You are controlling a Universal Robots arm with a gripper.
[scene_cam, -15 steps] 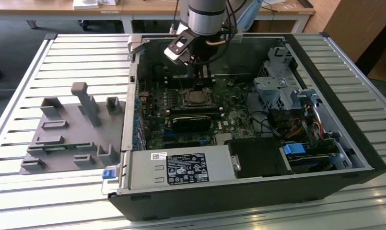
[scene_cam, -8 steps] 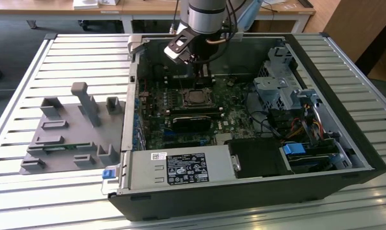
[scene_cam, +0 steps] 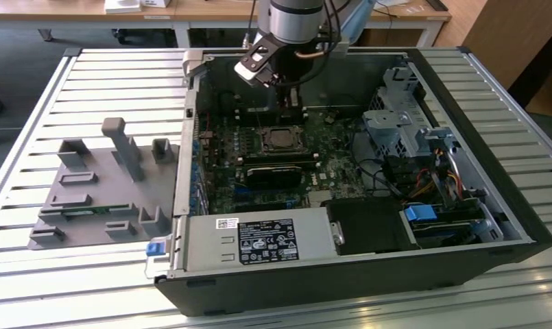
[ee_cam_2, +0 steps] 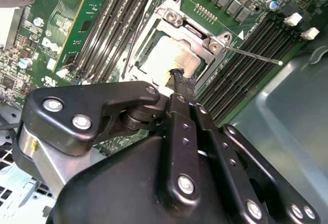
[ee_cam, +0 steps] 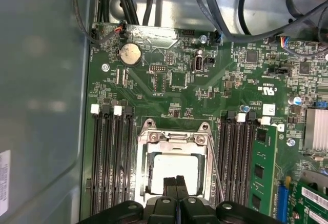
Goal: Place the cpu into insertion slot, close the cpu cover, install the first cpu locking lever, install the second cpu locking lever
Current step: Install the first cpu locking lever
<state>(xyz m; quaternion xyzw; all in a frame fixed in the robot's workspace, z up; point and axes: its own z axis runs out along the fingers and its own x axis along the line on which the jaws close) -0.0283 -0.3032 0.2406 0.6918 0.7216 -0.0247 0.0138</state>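
- The arm [scene_cam: 294, 20] is reaching down into the open computer case [scene_cam: 367, 281], above the insertion slot [scene_cam: 265, 137].
- The gripper [ee_cam: 176, 180] is hanging over the slot, its two fingers pressed together and holding nothing.
- The cpu [ee_cam: 174, 165] is sitting inside the slot, right under the fingertips.
- The cpu cover [ee_cam: 177, 138] is lying flat on the slot, around the cpu.
- A thin locking lever [ee_cam_2: 251, 55] is sticking out beside the slot.

arm [scene_cam: 294, 19]: silver-grey cylinder | hand [ee_cam: 176, 179]: black links, silver screws | wrist block [scene_cam: 254, 64]: perhaps white-black
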